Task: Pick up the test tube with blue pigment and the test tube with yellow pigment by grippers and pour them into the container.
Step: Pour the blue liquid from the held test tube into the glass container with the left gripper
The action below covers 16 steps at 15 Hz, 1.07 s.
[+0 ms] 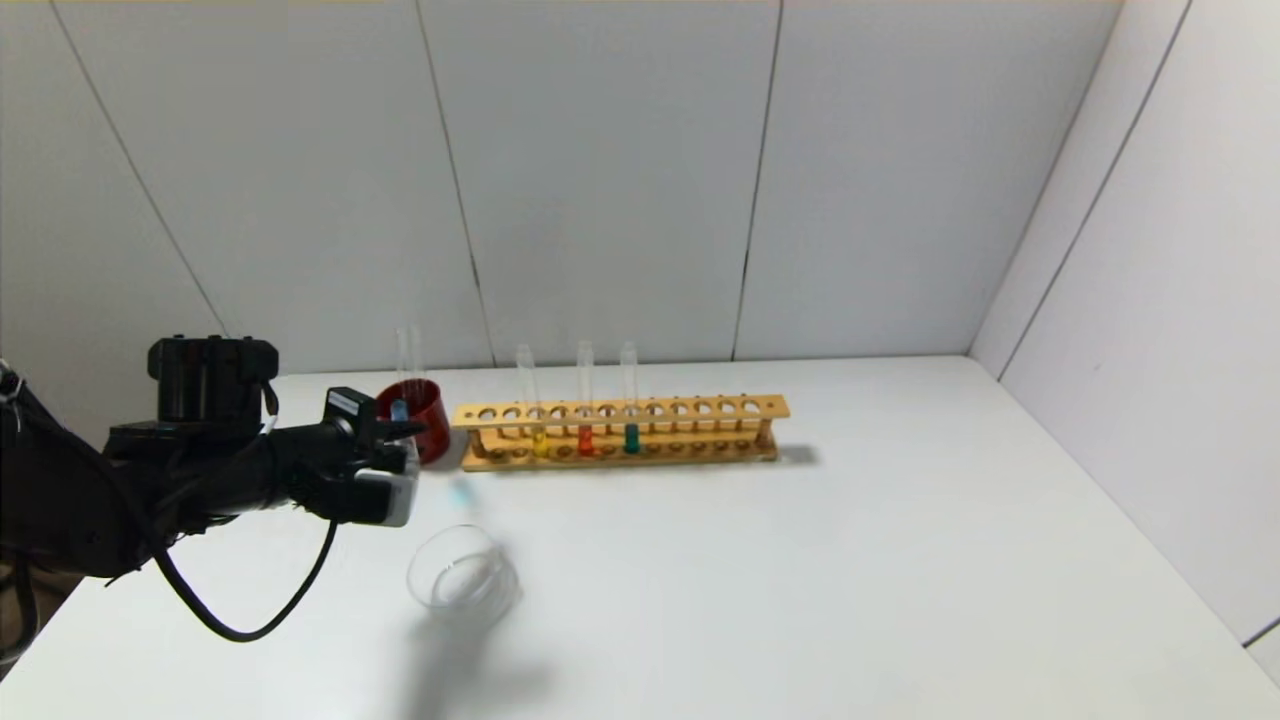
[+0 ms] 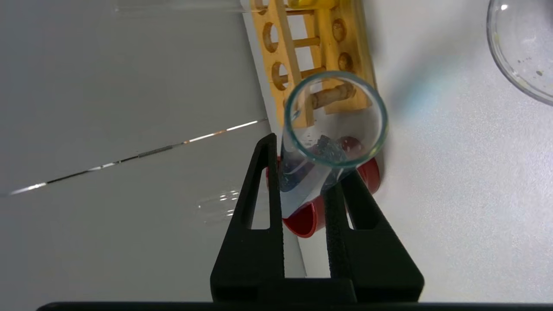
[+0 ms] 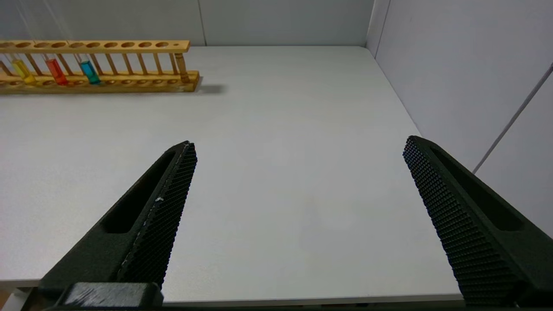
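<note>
left wrist view: left end effector (image 2: 304, 190) grips blue-tinted tube (image 2: 322, 149), seemingly upright.

No text, label, brand, number or sign can be read on anything in these three views.

Before me a wooden rack (image 1: 620, 432) stands toward the far edge of the white tabletop (image 1: 800, 580), running along that edge. In its holes I see an orange-red tube (image 1: 585, 410) and a green-teal tube (image 1: 630, 408), upright, side by side. A dark red cup (image 1: 425, 420) sits just beside the rack's left end.
</note>
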{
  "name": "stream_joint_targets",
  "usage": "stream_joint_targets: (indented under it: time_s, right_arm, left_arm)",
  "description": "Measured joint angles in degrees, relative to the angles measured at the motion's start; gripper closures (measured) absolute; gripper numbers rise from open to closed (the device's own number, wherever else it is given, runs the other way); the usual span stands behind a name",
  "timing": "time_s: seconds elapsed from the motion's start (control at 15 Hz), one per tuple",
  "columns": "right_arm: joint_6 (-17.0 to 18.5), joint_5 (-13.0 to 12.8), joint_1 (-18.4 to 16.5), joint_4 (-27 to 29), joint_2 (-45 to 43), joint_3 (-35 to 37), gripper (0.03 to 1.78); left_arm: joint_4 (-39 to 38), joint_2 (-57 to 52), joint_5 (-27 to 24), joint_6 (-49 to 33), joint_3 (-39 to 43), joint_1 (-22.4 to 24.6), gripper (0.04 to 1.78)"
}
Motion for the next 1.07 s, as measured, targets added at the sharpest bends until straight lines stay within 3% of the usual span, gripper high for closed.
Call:
stream_joint_targets:
  time_s: [1.07]
  right_arm:
    - [0.0, 0.0, 0.0, 0.0, 0.0, 0.0, 0.06]
  left_arm:
    - [0.1, 1.7, -0.5, 8.5, -0.8, 0.0, 1.5]
